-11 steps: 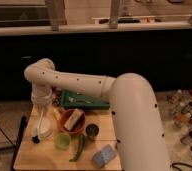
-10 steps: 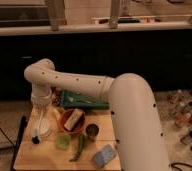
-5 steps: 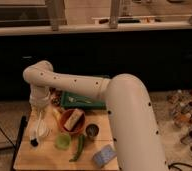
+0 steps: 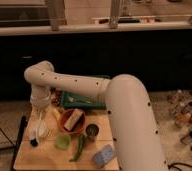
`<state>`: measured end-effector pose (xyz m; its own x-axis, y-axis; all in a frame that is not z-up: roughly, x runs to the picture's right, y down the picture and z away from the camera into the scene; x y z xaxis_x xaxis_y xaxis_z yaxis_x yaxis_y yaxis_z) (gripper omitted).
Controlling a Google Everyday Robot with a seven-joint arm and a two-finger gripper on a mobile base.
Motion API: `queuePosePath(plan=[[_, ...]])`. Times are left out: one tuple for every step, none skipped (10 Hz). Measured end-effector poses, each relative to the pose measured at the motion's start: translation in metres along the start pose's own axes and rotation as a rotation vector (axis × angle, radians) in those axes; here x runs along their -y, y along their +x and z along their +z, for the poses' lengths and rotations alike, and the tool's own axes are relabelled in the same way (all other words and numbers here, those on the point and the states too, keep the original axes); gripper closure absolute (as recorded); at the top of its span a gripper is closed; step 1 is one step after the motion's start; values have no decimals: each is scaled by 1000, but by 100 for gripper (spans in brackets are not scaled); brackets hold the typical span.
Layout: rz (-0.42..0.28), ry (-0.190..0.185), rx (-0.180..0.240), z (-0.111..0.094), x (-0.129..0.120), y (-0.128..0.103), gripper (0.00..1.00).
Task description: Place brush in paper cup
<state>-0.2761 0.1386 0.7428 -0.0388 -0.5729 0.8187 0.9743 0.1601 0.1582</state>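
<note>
My gripper [image 4: 40, 118] hangs at the end of the white arm [image 4: 74, 87], pointing down over the left part of the wooden table [image 4: 39, 161]. A small dark tip [image 4: 34, 143] shows just below it near the table top; I cannot tell whether this is the brush. A tan block-like object [image 4: 77, 118] lies in an orange bowl [image 4: 69, 126] just to the right of the gripper. A small green cup [image 4: 63, 142] stands in front of the bowl.
A green tray [image 4: 84, 102] lies at the back of the table. A dark can [image 4: 92, 131], a green pepper [image 4: 80, 148] and a blue sponge [image 4: 104, 155] lie to the right. Bottles [image 4: 186, 112] stand on the floor at far right.
The arm and gripper have shifted slightly to the left and a little lower over the table. The objects on the table have not moved.
</note>
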Motion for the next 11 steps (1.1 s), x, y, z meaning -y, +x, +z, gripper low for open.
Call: queuePosePath(plan=[[3, 1, -2, -1, -1, 1, 100], [7, 4, -3, -4, -2, 2, 100], [8, 8, 2, -6, -1, 2, 100], [7, 10, 8, -8, -1, 1, 100], [7, 12, 14, -10, -3, 1, 100], [8, 13, 24, -13, -5, 0, 100], [3, 19, 32, -13, -4, -1, 100], [-3, 21, 42, -14, -2, -3, 100], [-8, 24, 52, -13, -1, -4, 100], [-11, 25, 59, -12, -1, -5, 100], [-16, 29, 68, -11, 0, -6, 100]])
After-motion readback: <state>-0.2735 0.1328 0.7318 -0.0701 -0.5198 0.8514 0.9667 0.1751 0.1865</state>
